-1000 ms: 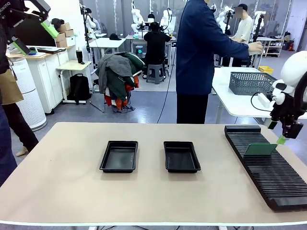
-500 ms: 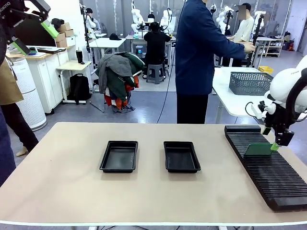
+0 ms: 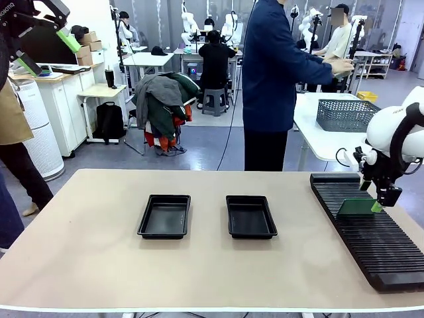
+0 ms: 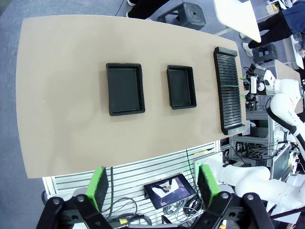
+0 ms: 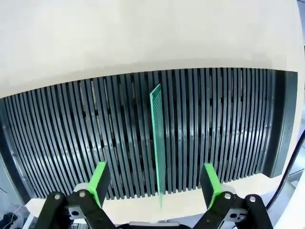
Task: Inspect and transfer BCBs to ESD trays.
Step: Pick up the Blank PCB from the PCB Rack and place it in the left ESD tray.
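Over the long black ribbed slotted rack (image 3: pixel 374 248), the right gripper (image 3: pixel 371 195) is held spread and empty. The thin green rectangular circuit board (image 5: pixel 157 138), stood on edge in a slot, is lined up between its pads, long axis pointing away. The left gripper (image 3: pixel 50 52), likewise spread, is raised well apart.

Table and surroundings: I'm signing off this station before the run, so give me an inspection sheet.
Surface: beige table, rounded corners.
Job's things: two black ESD trays, both empty; one green BCB standing on edge in the slotted rack.
Clutter: nothing seen.
Grippers: left gripper open, high above the table; right gripper open, straddling the BCB.
Cables: black cable looping at the right wrist.
Surroundings: person beyond the table, near a mesh basket.
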### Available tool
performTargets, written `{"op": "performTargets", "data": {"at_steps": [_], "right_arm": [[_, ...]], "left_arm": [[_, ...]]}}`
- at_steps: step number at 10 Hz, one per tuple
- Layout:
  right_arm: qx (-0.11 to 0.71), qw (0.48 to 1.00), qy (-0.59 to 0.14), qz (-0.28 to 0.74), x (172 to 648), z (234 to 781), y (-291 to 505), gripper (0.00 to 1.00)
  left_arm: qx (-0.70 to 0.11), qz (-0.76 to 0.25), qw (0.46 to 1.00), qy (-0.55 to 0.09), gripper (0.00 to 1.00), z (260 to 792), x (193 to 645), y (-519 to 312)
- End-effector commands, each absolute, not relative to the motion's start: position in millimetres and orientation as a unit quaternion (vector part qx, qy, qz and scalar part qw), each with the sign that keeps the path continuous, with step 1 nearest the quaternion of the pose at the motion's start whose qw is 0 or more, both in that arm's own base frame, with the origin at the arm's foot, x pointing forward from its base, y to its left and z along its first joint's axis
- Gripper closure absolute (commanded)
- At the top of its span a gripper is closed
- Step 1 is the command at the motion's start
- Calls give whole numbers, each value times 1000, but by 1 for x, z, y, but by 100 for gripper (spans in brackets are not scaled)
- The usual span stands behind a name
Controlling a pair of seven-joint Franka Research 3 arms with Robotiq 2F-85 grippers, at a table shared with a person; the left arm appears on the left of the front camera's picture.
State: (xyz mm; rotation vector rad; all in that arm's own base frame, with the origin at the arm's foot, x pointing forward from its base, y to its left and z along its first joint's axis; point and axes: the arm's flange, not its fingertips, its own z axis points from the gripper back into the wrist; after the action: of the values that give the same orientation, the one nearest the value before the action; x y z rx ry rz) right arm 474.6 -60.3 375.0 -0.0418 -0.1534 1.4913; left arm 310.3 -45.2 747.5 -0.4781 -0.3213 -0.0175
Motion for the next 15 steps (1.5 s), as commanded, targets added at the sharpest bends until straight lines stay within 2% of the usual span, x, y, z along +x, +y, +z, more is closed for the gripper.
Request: {"op": "performTargets", "data": {"at_steps": [1,13,15], "right_arm": [[-30,713,-71,697,479,365,-67,0],[-10,708,-67,703,479,363,-65,0],[-9,707,-61,705,480,363,-67,7]], "left_arm": [[-239,-7,958,-157,0,746,310,-44],[-239,-7,958,-157,0,746,310,-44],[-239,-7,958,-157,0,746,310,-44]]}}
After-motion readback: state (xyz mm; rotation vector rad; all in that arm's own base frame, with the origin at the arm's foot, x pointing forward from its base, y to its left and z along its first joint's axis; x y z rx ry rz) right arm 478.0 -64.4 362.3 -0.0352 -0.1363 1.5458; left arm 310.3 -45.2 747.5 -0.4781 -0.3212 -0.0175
